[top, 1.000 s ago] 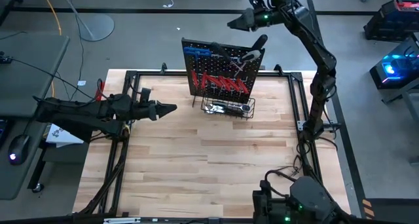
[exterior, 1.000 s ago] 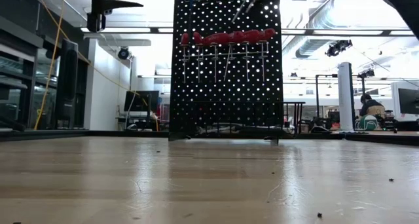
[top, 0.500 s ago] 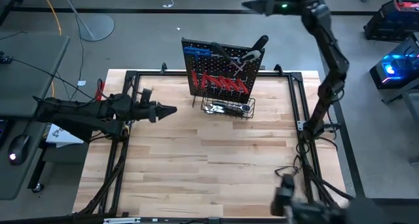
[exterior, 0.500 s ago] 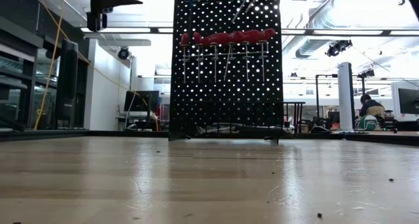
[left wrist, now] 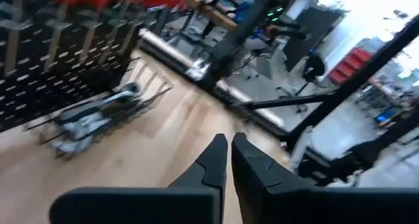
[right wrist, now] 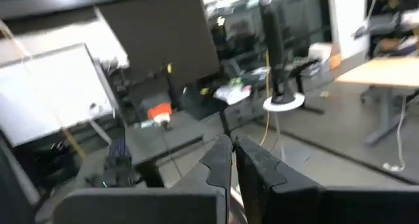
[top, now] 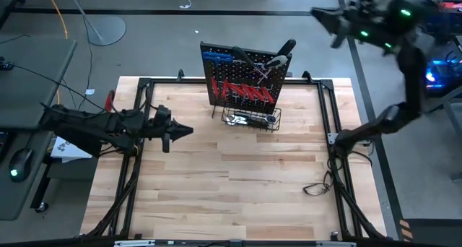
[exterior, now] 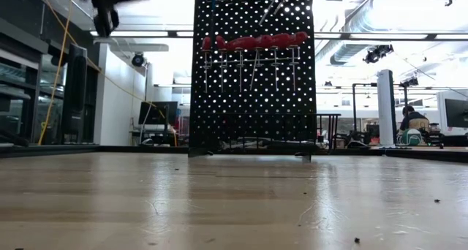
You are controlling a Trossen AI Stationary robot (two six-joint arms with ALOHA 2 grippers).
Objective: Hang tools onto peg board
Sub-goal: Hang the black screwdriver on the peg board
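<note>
At the bench's [top: 238, 182] far edge, the peg board [top: 245, 77] carries the tools [top: 245, 94]; left gripper [top: 189, 131] and right gripper [top: 317, 13] have just pressed jaws together, empty, the right swinging away—hanging looks finished.

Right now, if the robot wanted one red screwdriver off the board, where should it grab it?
Probably by the red handle, the thickest part. The red screwdrivers hang in a row on the board with handles up and thin shafts pointing down, so a claw should come at the board's front and lift up. Neighbours sit close, so the fit looks tight.
</note>
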